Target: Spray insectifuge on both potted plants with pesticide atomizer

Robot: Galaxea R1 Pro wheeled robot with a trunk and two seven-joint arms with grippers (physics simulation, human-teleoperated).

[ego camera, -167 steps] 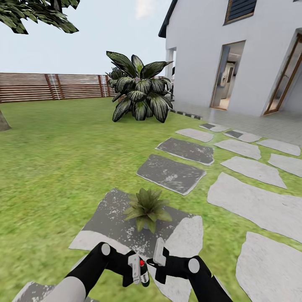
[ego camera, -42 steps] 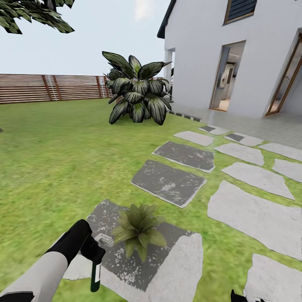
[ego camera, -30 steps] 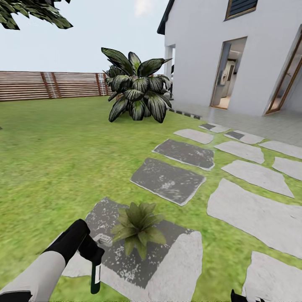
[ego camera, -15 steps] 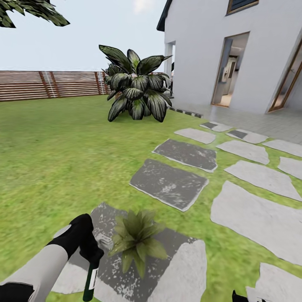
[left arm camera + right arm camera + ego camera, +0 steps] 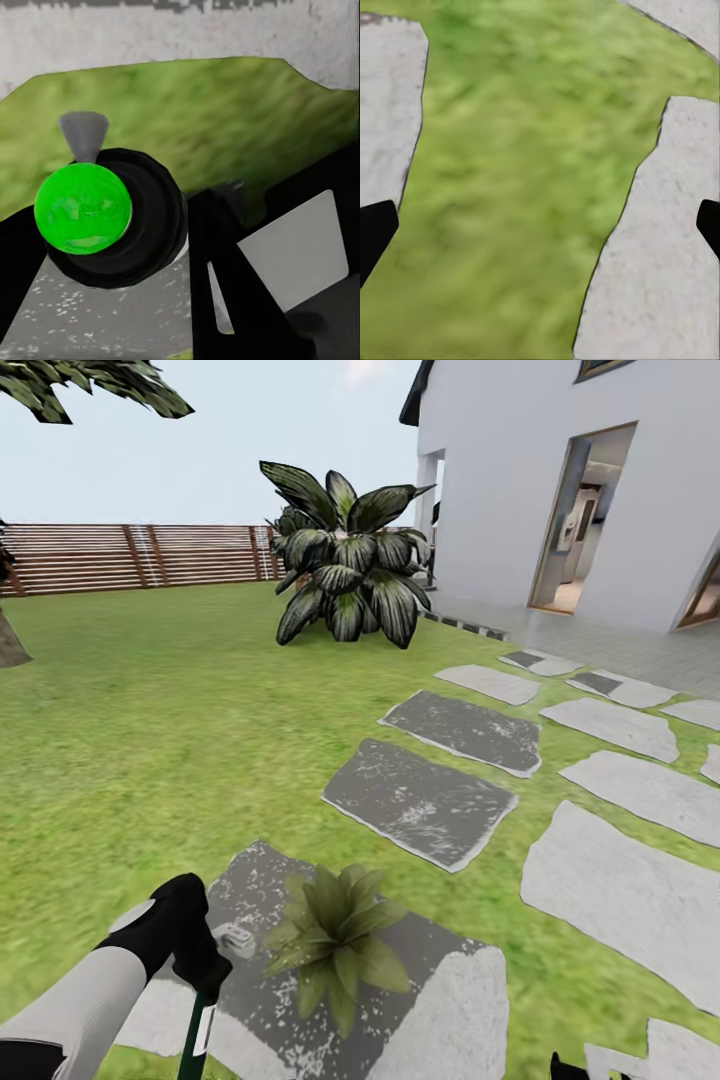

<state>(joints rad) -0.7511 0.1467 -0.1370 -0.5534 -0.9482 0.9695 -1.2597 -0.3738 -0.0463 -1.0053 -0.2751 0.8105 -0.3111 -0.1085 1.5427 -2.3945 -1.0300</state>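
Note:
One potted plant [image 5: 335, 940], a low rosette of pointed green leaves, sits on a dark grey stepping stone [image 5: 262, 880] just ahead of me. My left gripper [image 5: 205, 972] is shut on the pesticide atomizer [image 5: 194, 1032], just left of the plant. The bottle's dark green body hangs down and its black head [image 5: 235, 938] has a small grey nozzle. In the left wrist view the atomizer [image 5: 112, 217] shows end-on, with a bright green round end. My right gripper [image 5: 540, 229] is open, low at my right over grass and pale stones.
A big broad-leaved dark bush [image 5: 350, 570] stands at the far side of the lawn beside the white house [image 5: 560, 480]. Grey and white stepping stones [image 5: 420, 805] run to the right. A brown slatted fence [image 5: 130, 555] closes the back.
The camera has turned a little left. The right gripper has dropped away to the lower right. The left gripper now holds the atomizer alone, left of the plant.

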